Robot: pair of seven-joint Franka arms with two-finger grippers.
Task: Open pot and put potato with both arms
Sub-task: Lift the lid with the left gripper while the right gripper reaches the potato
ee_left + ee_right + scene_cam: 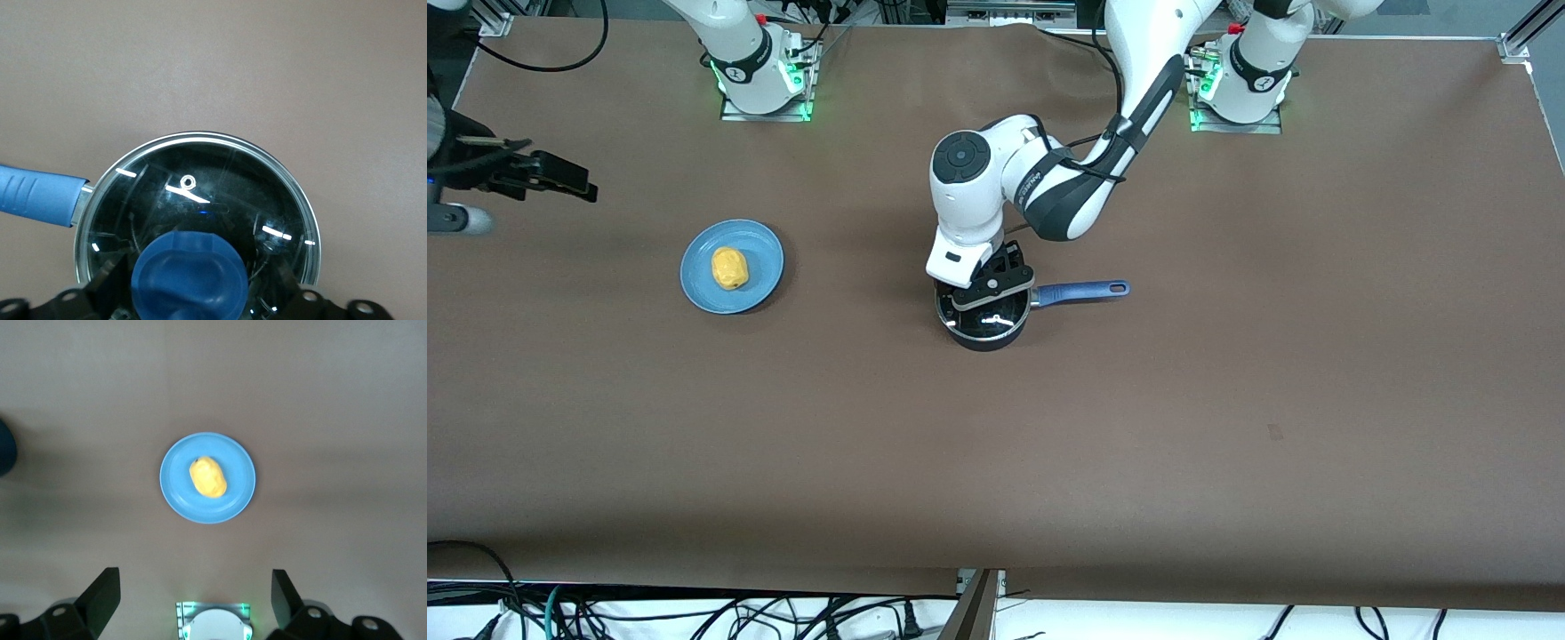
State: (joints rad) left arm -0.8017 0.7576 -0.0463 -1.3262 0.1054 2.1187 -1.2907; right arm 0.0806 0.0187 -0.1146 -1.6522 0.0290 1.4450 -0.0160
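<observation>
Pot (987, 327), lid (200, 200) on; left gripper (989, 286) directly over its blue knob (190, 277), fingers spread either side, gripping nothing. Potato (728, 268) sits on plate (760, 253) toward the right arm's end; right gripper (193, 600) waits high over it, wide open, empty.

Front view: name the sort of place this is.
Probably a robotics lab bench, not a kitchen: two arm bases bolted to a brown-covered table, loose cables along its edge, and only a pot and plated potato staged.

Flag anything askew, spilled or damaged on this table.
Nothing stands out. The lid sits level on the pot, with the left gripper around its knob. The potato lies on the plate; the right gripper hangs open, high over it.
</observation>
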